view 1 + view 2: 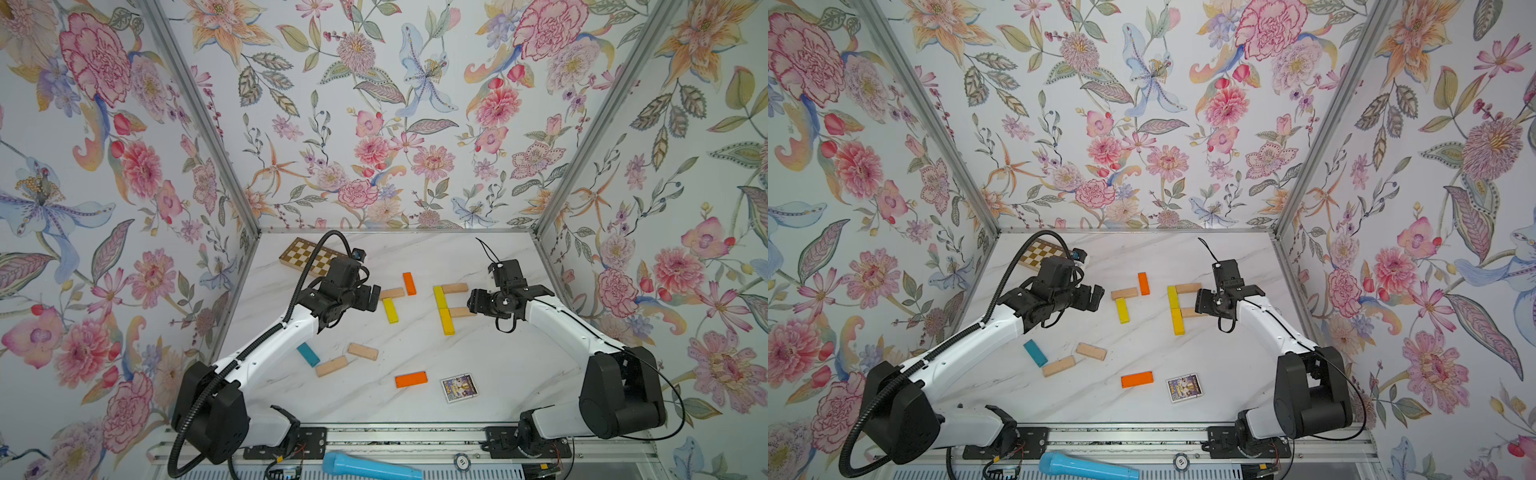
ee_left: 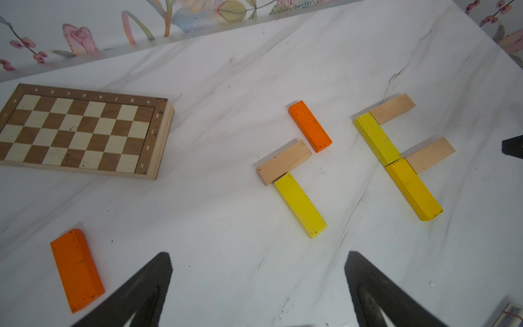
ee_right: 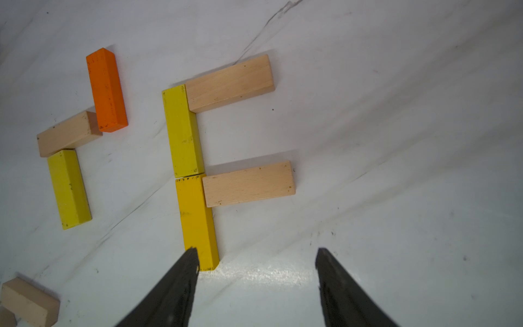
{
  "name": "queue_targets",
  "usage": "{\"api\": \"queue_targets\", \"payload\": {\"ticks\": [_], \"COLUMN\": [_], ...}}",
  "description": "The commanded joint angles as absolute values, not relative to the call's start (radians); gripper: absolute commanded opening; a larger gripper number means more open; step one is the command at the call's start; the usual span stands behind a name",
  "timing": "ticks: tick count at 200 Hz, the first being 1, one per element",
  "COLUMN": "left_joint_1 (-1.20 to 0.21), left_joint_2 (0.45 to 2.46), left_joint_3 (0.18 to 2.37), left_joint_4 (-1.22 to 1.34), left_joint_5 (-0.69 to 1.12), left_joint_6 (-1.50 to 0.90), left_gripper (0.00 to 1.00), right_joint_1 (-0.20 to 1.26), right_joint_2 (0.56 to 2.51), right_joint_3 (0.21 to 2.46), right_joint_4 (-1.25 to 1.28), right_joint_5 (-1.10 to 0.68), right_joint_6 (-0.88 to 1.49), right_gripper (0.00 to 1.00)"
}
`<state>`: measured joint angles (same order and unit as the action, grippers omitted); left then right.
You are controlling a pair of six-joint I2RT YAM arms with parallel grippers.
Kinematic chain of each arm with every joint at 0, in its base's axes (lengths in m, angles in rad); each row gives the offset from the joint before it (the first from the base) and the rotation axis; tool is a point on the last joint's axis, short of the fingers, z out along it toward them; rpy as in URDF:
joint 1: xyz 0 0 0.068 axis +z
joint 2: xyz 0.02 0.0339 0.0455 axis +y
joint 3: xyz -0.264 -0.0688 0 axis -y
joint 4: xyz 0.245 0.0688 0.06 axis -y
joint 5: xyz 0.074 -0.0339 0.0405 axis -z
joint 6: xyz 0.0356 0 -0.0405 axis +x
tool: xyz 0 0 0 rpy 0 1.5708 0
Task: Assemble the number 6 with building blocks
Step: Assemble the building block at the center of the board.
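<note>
Two yellow planks [image 1: 443, 309] lie end to end, with two beige planks [image 1: 455, 288] branching off to the right; this partial figure fills the right wrist view [image 3: 184, 133]. To its left lie a beige [image 1: 392, 293], a yellow [image 1: 390, 310] and an orange plank [image 1: 409, 284]. My right gripper [image 3: 257, 249] stands open and empty, one fingertip [image 3: 189, 257] over the darker yellow plank's end [image 3: 198, 226]. My left gripper [image 2: 259, 253] is wide open above bare table, beside the beige plank [image 2: 284, 162]. An orange plank [image 2: 76, 269] lies near it.
Loose planks lie nearer the front: teal [image 1: 308, 354], two beige [image 1: 331, 366] and orange [image 1: 411, 379]. A picture card [image 1: 459, 388] sits front right and a chequered board [image 1: 307, 255] back left. A blue cylinder [image 1: 370, 467] lies off the front rail.
</note>
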<state>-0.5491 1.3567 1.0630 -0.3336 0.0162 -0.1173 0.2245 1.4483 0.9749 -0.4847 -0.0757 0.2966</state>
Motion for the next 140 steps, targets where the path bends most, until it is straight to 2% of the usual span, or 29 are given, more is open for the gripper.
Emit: {"api": "queue_targets", "payload": {"ticks": [1,49,99,123,140], "left_joint_1": [-0.554,-0.554,-0.554,-0.562,-0.579], "left_joint_2": [1.339,1.337,1.361,1.407,1.461], "left_joint_3": [1.063,0.978,0.952,0.989,1.043], "left_joint_4": [-0.231,-0.118,-0.084,-0.106,-0.142], "left_joint_5": [0.051,0.137,0.165,0.157,0.147], "left_joint_6": [-0.006,0.086,0.021,-0.066,-0.162], "left_gripper": [0.99,0.99,0.99,0.92,0.81], "right_joint_1": [0.220,0.216,0.171,0.150,0.141], "right_joint_2": [1.482,1.513,1.539,1.560,1.556], "right_joint_3": [0.974,0.950,0.962,0.993,0.986], "right_joint_4": [-0.486,-0.465,-0.389,-0.382,-0.365], "right_joint_5": [-0.101,-0.063,-0.167,-0.176,-0.158], "right_joint_6": [0.155,-0.013,0.062,0.158,0.209], "right_gripper": [0.67,0.68,0.68,0.67,0.65]}}
